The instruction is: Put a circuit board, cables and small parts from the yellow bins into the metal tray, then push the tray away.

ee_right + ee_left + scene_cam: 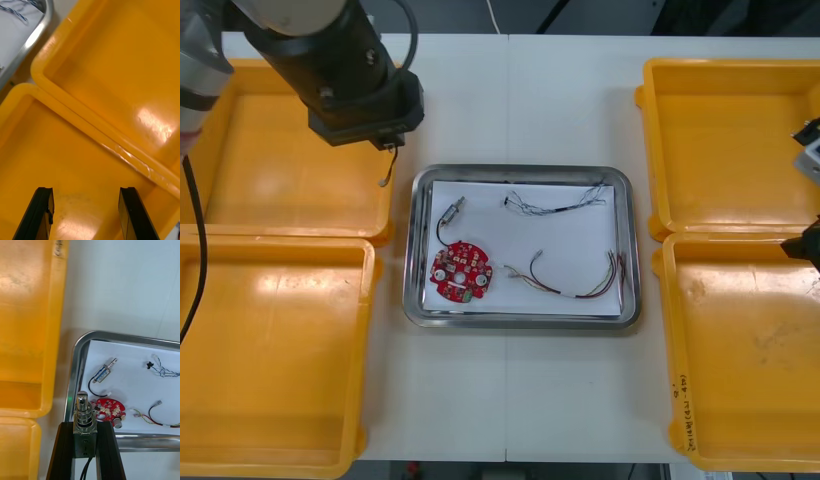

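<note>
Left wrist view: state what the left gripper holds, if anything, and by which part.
The left gripper holds a small metal part, clamped by its boxy body; the sprung stem sticks out free.

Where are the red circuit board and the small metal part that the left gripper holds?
red circuit board [461, 273], front view, centre of its face.
small metal part [84, 422], left wrist view, its middle.
</note>
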Available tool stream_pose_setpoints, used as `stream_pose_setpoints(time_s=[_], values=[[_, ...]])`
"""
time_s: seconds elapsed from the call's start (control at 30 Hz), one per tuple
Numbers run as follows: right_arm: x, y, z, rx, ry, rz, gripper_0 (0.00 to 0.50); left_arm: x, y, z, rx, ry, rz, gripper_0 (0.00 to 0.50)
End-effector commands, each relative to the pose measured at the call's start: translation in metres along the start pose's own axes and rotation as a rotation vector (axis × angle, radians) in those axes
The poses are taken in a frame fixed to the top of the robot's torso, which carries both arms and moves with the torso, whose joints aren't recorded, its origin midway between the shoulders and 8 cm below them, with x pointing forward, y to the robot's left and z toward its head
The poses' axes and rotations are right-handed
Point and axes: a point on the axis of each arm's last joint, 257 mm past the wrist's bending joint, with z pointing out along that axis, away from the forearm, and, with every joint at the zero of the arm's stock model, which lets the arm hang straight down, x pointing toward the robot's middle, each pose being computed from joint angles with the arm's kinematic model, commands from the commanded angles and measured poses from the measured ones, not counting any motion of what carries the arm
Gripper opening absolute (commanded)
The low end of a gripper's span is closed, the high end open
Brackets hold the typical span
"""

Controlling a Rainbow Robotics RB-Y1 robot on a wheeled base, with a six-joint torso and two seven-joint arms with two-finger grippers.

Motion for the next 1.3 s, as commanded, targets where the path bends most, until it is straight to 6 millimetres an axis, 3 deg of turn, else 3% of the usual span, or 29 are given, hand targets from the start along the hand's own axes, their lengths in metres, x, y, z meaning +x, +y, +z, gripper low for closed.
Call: stream_pose_setpoints(time_s=[0.03,0.27,0.53,1.0,1.23,1.3], values=[[0.036,-0.023,-0.012,0.081,0.058,0.157,0.500,0.006,-0.051,0.002,0.041,-0.063,0.060,0.003],[0.064,-0.028,-0.009,0.123,0.112,0.334,0.500,0.022,-0.085,0.033,0.059,-0.067,0.118,0.002],[0.078,-0.015,-0.002,0.102,0.132,0.519,0.500,0.034,-0.101,0.073,0.046,-0.065,0.152,0.002],[0.097,0.002,0.016,0.039,0.170,0.708,0.500,0.040,-0.095,0.130,0.003,-0.058,0.159,0.003],[0.108,0.003,0.025,0.018,0.217,0.724,0.500,0.041,-0.092,0.145,-0.004,-0.055,0.155,0.007],[0.109,0.003,0.025,0.017,0.222,0.724,0.500,0.041,-0.091,0.148,-0.005,-0.058,0.156,0.082]])
